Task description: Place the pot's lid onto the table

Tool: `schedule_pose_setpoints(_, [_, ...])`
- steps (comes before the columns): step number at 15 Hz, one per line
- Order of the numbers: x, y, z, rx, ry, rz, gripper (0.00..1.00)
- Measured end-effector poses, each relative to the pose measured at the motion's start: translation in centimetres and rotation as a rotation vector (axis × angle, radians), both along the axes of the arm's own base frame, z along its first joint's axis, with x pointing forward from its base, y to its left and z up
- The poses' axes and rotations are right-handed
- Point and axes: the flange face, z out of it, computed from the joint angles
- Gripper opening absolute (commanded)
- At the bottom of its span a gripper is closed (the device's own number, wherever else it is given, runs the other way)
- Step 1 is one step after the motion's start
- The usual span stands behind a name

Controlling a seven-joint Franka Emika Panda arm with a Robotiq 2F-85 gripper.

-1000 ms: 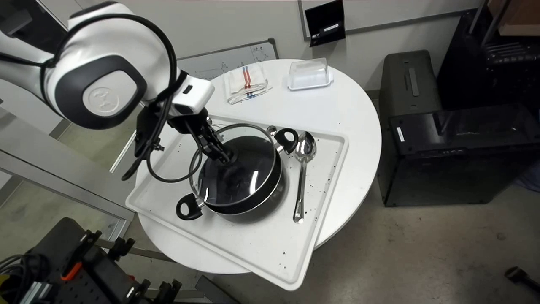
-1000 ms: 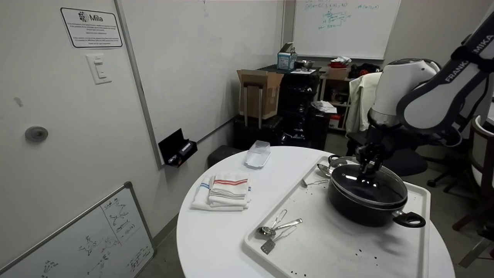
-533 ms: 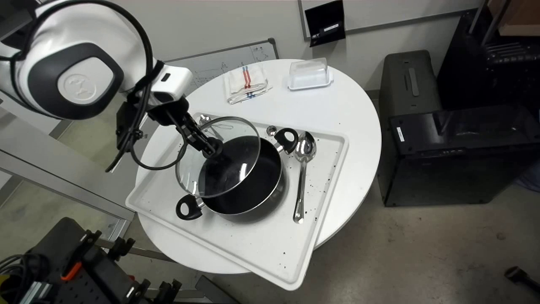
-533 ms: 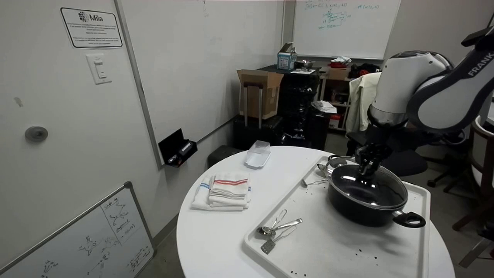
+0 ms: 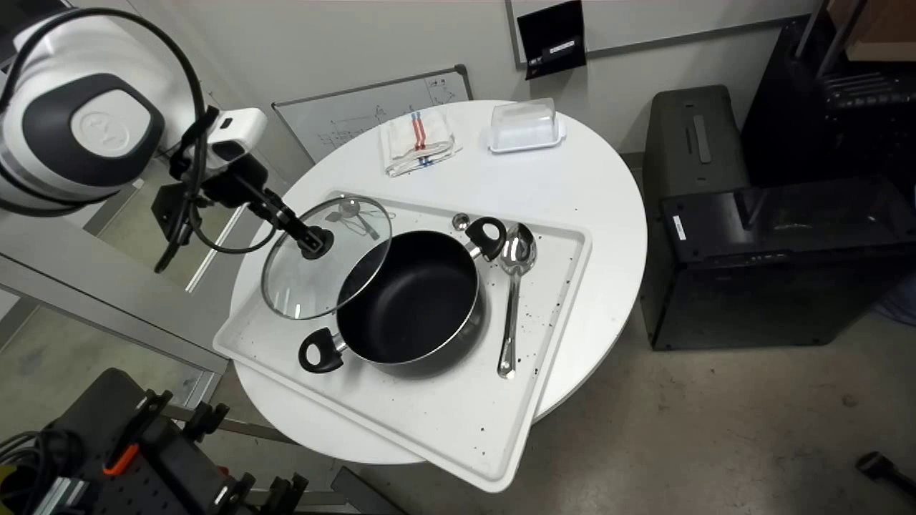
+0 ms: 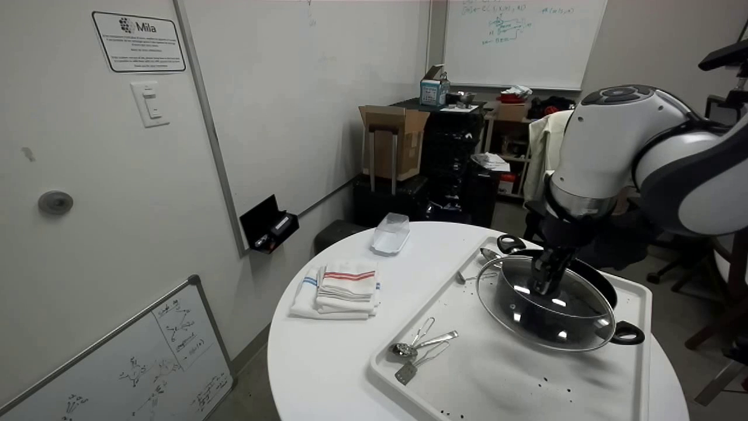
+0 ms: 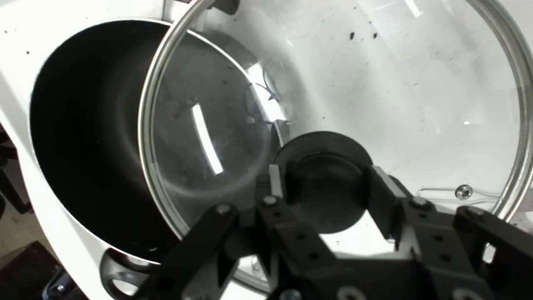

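The glass lid (image 5: 308, 286) hangs from my gripper (image 5: 309, 239), in the air and off to one side of the black pot (image 5: 415, 307). The lid looks somewhat tilted and still overlaps part of the pot's opening in the views. It also shows in an exterior view (image 6: 508, 313) and the wrist view (image 7: 354, 83). In the wrist view my gripper (image 7: 322, 179) is shut on the lid's dark knob (image 7: 322, 196), one finger on each side. The pot, open and upright, stands on a white tray (image 5: 458, 422) on the round white table (image 5: 601, 193).
A large silver spoon (image 5: 509, 315) lies on the tray beside the pot. Small metal utensils (image 6: 412, 354) lie near a tray corner. Folded towels (image 6: 347, 292) and a clear-covered dish (image 6: 390, 234) are on the table. The tray has a raised rim (image 5: 569, 279).
The lid, held by its knob, has moved from over the pot sideways away from the spoon, uncovering most of the pot. The arm moved with it. The pot and tray stayed in place.
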Motion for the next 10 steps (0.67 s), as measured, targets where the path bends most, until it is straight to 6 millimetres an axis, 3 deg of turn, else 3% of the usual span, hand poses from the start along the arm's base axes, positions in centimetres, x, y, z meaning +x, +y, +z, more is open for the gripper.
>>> schedule_pose_setpoints(5, [-1.9,6.7,-0.9,-0.021,0.008,0.153,0.24])
schedule_pose_setpoints(10, [-2.0,9.6,-3.4,-0.020,0.022,0.205,0.24])
